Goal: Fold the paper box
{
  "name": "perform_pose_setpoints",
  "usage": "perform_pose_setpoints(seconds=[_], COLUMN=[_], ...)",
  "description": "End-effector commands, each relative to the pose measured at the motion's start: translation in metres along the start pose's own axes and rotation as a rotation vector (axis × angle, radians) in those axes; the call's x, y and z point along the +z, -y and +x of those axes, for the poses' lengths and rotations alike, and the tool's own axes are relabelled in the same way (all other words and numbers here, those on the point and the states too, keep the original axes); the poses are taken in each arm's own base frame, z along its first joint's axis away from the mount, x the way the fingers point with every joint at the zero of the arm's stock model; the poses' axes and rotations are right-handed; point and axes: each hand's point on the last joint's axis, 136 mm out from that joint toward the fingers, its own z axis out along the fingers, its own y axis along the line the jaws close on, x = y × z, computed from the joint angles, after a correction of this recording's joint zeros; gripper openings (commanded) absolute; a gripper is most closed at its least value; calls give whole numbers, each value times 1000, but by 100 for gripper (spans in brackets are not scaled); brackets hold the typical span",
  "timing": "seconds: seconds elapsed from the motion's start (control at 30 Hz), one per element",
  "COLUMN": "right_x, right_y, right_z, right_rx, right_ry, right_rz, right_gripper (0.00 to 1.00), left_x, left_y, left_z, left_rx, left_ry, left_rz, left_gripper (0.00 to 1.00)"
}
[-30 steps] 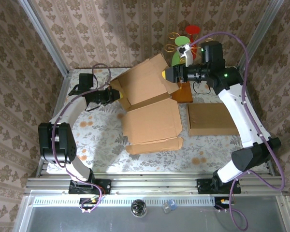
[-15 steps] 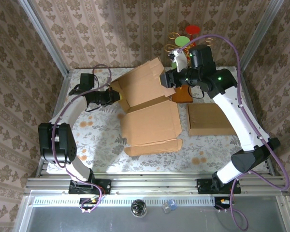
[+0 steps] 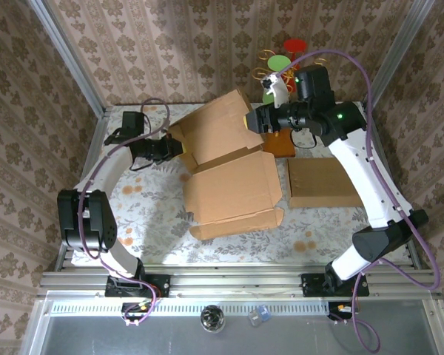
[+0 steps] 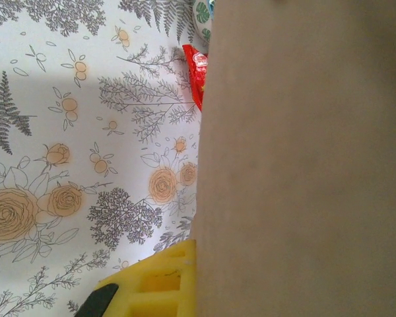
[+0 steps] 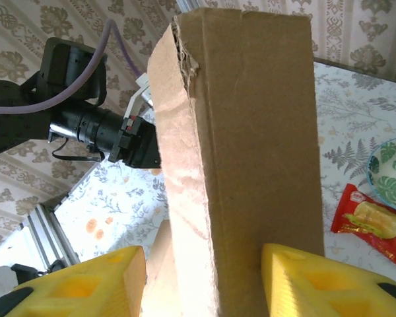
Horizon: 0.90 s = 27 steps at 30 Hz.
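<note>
The paper box (image 3: 233,192) is brown cardboard and lies open mid-table, its back panel (image 3: 218,129) standing up at a tilt. My left gripper (image 3: 179,146) is shut on the panel's left edge. In the left wrist view one yellow finger (image 4: 162,281) presses against the cardboard (image 4: 303,165), which hides the other. My right gripper (image 3: 257,120) is at the panel's right edge. In the right wrist view the right gripper (image 5: 204,264) is open, its jaws straddling the folded edge (image 5: 244,165). A sliver of space shows beside the left finger (image 5: 92,284).
A second flat cardboard box (image 3: 324,181) lies at the right. An orange-brown piece (image 3: 283,144) sits behind the box. A red snack packet (image 5: 369,224) and a leaf-patterned bowl (image 5: 393,172) lie nearby. Coloured plates (image 3: 285,55) stand at the back wall.
My right gripper has turned slightly but barely moved. The box base shifted a little. The left arm has stayed put.
</note>
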Motion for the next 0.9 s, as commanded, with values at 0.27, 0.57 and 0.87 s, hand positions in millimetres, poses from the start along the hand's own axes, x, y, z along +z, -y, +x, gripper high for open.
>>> perform_pose_setpoints(seconds=[0.27, 0.57, 0.87], right_x=[6, 16, 14], right_y=[52, 75, 104], right_z=[8, 3, 3], right_rx=[-44, -131, -168], right_ry=[-63, -73, -143], right_rz=[346, 576, 899], right_gripper=[50, 46, 27], left_x=[-12, -13, -10], left_y=[25, 28, 30], left_z=[-7, -6, -1], left_rx=[46, 61, 59], left_ry=[27, 26, 12], left_rz=[19, 8, -122], left_gripper=[0, 0, 0])
